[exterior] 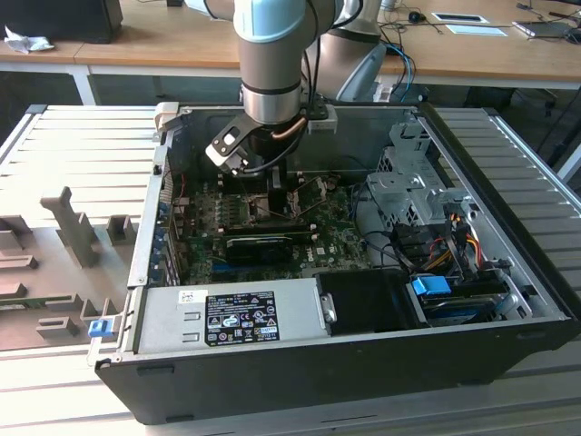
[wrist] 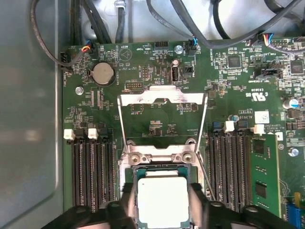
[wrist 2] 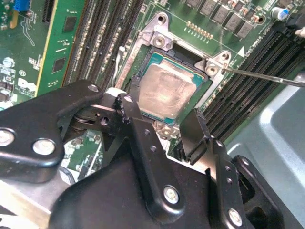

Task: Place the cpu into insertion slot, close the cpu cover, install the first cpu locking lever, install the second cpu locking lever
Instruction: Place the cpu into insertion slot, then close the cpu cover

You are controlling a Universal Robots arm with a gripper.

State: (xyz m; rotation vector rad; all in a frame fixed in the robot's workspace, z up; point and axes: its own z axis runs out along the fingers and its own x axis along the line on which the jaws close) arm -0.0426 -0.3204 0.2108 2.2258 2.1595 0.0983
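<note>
In the exterior view the arm reaches down into an open computer case (exterior: 508,354) that rests on a grey slatted surface (exterior: 73,154), with the hand (exterior: 272,186) low over the green circuit board (exterior: 336,236). In the second wrist view the cpu (wrist 2: 167,93) lies flat inside the insertion slot (wrist 2: 164,51), its pale metal face up and its edges square to the socket frame. The hand's fingers (wrist 2: 131,119) are spread to either side of the chip and appear clear of it, so I judge the placing step to be at its end, with the chip seated and let go. In the first wrist view the cpu cover (wrist: 162,98) stands tipped up off the socket on its hinge, so the closing step is not yet done. A thin wire locking lever (wrist 2: 267,77) juts out free beside one corner, unlatched. With the fingers so near the chip's edges, any move from here calls for a straight, clean clearance so the cpu is not nudged. It also calls for care around the raised frame and the loose lever close by.
</note>
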